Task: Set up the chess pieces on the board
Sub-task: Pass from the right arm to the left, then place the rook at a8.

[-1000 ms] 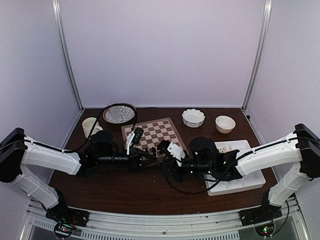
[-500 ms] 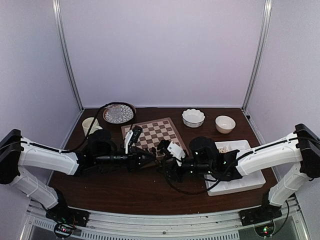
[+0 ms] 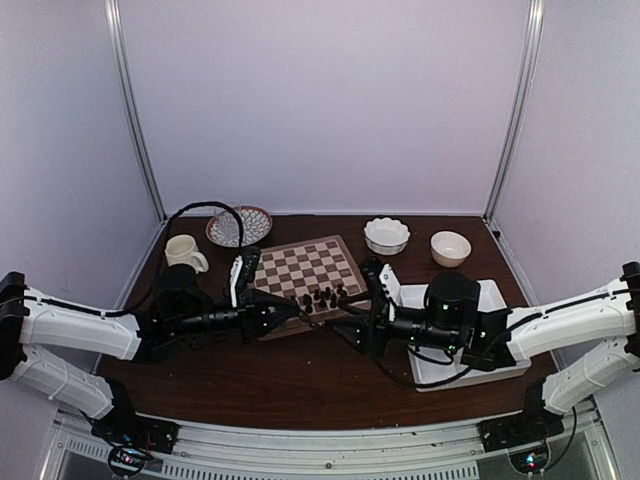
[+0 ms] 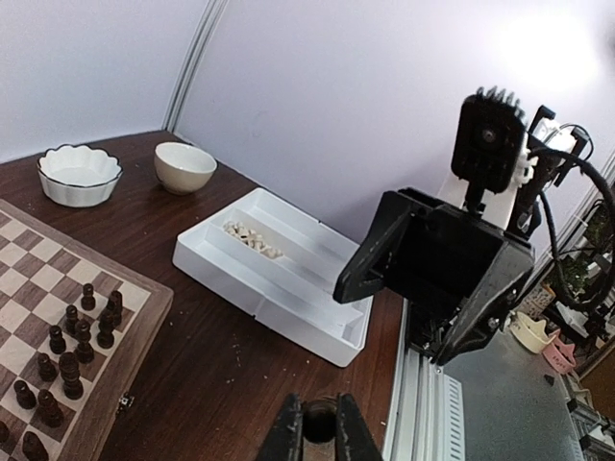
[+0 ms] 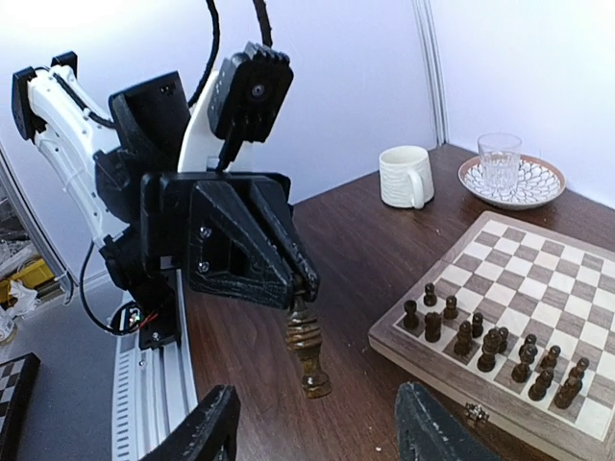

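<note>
The board [image 3: 305, 265] lies mid-table, with a cluster of dark chess pieces [image 3: 322, 297] along its near edge, also shown in the wrist views [image 5: 490, 351] [image 4: 72, 346]. My left gripper [image 5: 304, 291] is shut on the head of one tall dark piece [image 5: 309, 351], which hangs slightly tilted with its base well above the table, left of the board's corner. In the left wrist view the fingers [image 4: 288, 434] pinch its round top [image 4: 318, 423]. My right gripper [image 5: 322, 427] stands open facing that piece, holding nothing. Pale pieces [image 4: 252, 238] lie in the white tray [image 4: 288, 307].
A cream mug [image 3: 182, 252] and a patterned plate [image 3: 238, 226] with a glass on it stand at the back left. Two white bowls [image 3: 386, 235] [image 3: 450, 247] sit at the back right. The white tray [image 3: 500, 365] lies under my right arm.
My right gripper has opened, let go of the dark piece and drawn back to the right. The left arm, still shut on the piece, has pulled back leftward.
</note>
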`<state>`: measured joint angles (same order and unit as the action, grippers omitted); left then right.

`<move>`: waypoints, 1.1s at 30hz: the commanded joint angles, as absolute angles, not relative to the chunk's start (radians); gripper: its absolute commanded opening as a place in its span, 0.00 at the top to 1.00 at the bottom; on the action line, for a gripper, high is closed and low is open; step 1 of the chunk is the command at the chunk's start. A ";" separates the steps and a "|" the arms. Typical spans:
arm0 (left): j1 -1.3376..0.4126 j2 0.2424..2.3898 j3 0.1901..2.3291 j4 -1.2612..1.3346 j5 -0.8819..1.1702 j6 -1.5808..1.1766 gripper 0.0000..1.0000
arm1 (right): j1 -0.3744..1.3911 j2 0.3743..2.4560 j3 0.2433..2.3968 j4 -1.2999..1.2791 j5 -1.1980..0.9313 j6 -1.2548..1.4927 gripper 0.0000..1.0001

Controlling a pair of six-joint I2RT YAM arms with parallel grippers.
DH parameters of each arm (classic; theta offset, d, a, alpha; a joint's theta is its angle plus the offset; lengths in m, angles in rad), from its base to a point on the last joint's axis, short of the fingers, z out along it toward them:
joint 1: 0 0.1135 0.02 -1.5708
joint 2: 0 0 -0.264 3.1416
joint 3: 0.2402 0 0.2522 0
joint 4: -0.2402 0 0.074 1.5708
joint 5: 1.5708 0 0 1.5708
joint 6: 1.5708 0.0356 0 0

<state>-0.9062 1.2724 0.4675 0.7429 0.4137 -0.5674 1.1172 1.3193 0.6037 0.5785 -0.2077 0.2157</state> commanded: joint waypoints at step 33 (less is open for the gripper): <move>-0.910 1.013 0.379 0.875 0.405 -0.626 1.00 | 1.221 1.646 0.729 1.249 -0.264 0.641 0.69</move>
